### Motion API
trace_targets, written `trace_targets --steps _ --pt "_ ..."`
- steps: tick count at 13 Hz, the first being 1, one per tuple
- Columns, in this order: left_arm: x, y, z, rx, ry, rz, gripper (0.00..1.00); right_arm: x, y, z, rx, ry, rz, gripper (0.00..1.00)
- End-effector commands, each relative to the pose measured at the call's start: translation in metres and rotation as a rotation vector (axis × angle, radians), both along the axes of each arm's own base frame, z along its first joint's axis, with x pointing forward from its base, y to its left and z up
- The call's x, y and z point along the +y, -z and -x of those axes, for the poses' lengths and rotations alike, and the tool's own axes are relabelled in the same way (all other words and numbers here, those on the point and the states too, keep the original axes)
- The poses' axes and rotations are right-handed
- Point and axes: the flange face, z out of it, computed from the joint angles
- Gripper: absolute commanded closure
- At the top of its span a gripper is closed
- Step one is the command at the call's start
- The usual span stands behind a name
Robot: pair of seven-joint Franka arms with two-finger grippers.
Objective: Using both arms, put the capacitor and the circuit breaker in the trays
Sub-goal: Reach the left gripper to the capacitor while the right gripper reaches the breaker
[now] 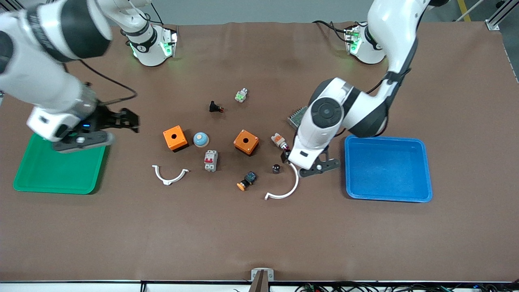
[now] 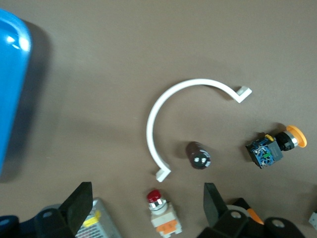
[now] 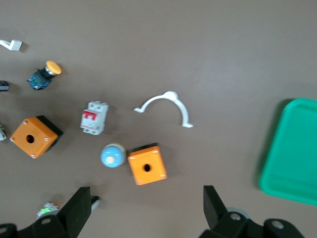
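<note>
Two empty, wide-open tools (image 1: 310,166) (image 1: 129,120) hover, and the left one risks nudging the white arc (image 1: 284,190) or red-tipped part (image 1: 279,140) crowding the capacitor (image 1: 276,168), while the circuit breaker (image 1: 210,160) waits on the counter (image 1: 259,235) mid-clutter.

left gripper (image 1: 288,156) raised, jaws open; right gripper (image 1: 131,120) raised, jaws open

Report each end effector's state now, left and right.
Left end effector: open, holding nothing, over the capacitor and the white curved clip.
Right end effector: open, holding nothing, above the table beside the green tray.
</note>
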Motion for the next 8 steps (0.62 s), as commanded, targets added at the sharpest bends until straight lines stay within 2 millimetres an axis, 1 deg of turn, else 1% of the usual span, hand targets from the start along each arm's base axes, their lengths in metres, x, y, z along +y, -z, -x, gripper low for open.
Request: trace_targets --steps 1,3,4,6,7,8 --pt "-0.031 0.032 -0.008 -0.058 -0.053 -0.018 0.03 0.073 0.051 0.034 -0.006 0.099 -0.002 0.00" --pt "-0.055 0.064 0.000 -0.086 -0.079 0.014 0.06 0.124 0.099 0.056 -0.035 0.141 -0.021 0.00" --pt "-0.056 0.075 0.000 -0.095 -0.077 0.004 0.08 0.142 0.117 0.060 -0.036 0.146 -0.024 0.00" --pt "-0.063 0.095 0.005 -0.094 -0.063 -0.022 0.13 0.164 0.152 0.060 -0.016 0.159 -0.056 0.00" --pt "-0.067 0.101 0.006 -0.099 -0.061 -0.023 0.16 0.173 0.168 0.061 -0.003 0.173 -0.082 0.00" --pt "-0.069 0.105 0.007 -0.098 -0.060 -0.021 0.20 0.177 0.185 0.060 0.008 0.181 -0.077 0.00"
